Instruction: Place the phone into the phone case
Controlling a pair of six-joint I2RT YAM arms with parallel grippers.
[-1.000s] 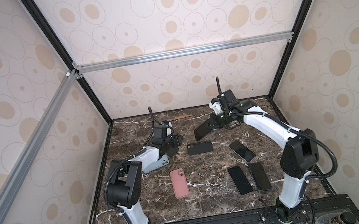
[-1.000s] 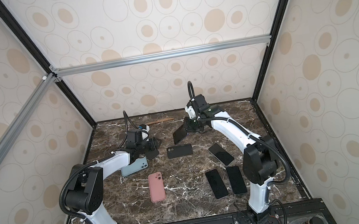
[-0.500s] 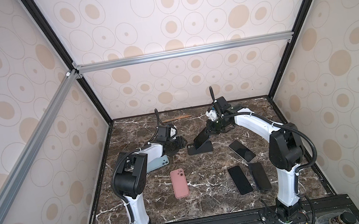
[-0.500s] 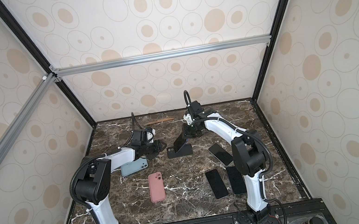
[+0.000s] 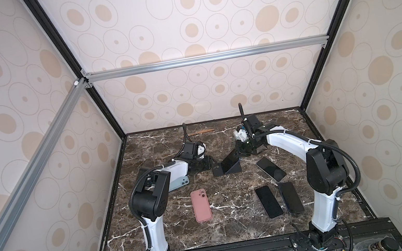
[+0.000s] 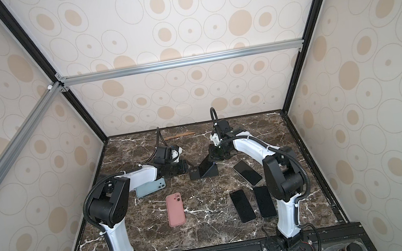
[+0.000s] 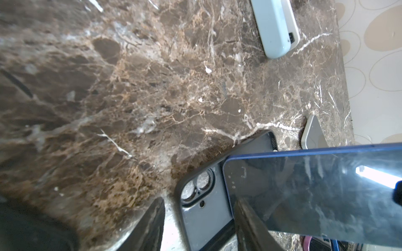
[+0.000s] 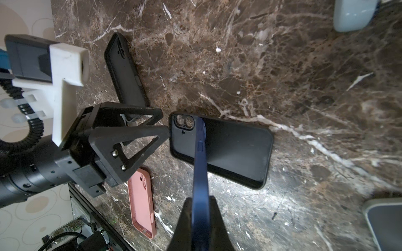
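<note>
Roughly halfway imo: your right jaws grip the phone [image 8: 201,173], tilted with its low end in the case [image 8: 239,152] on the desk [image 8: 282,65], left jaws half-open at the case's camera end, so you've yet to lay it flat and press it in.

We see the phone case [image 5: 217,170], black and open side up, lying flat on the bench [image 5: 238,232] a little below the centre of the frame in both top views, with its camera cutout at the left end. The phone [image 5: 229,162], dark-screened with a blue rim, stands tilted over it. Its lower end sits in the case just beside the cutout. Its raised end, up and to the right, is clamped in the right pincer [image 8: 200,198].
</note>
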